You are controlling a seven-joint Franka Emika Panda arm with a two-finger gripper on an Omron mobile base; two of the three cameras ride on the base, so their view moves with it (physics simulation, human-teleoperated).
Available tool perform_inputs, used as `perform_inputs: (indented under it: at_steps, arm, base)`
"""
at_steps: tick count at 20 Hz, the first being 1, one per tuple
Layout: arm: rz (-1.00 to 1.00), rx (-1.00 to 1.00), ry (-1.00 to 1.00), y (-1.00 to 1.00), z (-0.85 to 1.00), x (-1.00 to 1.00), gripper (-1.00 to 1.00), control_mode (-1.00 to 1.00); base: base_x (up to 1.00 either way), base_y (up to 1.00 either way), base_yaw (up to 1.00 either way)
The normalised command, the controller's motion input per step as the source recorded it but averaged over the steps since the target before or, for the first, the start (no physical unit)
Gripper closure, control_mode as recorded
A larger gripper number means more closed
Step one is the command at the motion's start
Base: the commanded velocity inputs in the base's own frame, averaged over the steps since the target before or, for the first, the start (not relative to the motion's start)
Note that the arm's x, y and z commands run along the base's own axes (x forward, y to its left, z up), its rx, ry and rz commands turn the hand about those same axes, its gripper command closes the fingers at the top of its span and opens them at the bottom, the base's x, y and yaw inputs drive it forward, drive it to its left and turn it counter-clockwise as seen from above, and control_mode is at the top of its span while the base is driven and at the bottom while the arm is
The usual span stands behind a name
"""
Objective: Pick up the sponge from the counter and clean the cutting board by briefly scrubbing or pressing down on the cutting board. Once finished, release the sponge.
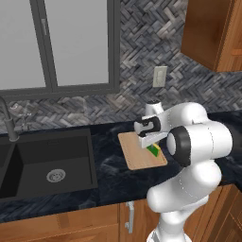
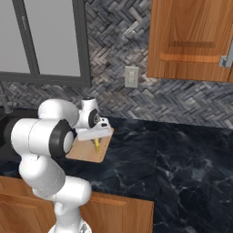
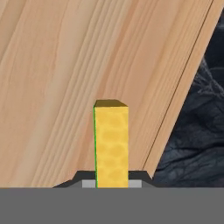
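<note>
Sponge [image 3: 111, 144] pinched on edge in closed gripper [image 3: 112, 183], hanging over board [image 1: 142, 152] near its right edge, beside counter [image 2: 182, 154]. Advice: lower straight until sponge presses wood, rub short strokes leftward, stay off edge, then open jaws.

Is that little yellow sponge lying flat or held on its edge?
On its edge: the sponge stands narrow between the shut fingers, above the cutting board.

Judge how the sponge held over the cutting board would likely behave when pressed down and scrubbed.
The sponge, clamped on edge in the gripper, looks porous, so probably light and squashy. Standing narrow, it may bend or tip sideways. The cutting board is thin and loose on the counter; it might slide.
</note>
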Motion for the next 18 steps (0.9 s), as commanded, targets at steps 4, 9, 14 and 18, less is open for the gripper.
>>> perform_inputs:
  at_steps: [4, 9, 14, 18]
  arm:
    - [0.04, 0.0, -0.1, -0.02, -0.15, 0.4, 1.0, -1.0]
    - [0.02, 0.0, -0.05, -0.01, -0.11, 0.44, 1.0, -1.0]
    - [0.01, 0.0, 0.0, 0.0, -0.06, 0.51, 1.0, -1.0]
    - [0.02, 0.0, 0.0, 0.0, -0.02, 0.51, 1.0, -1.0]
  base:
    - [0.0, 0.0, 0.0]
    - [0.0, 0.0, 0.0]
    - [0.0, 0.0, 0.0]
    - [0.0, 0.0, 0.0]
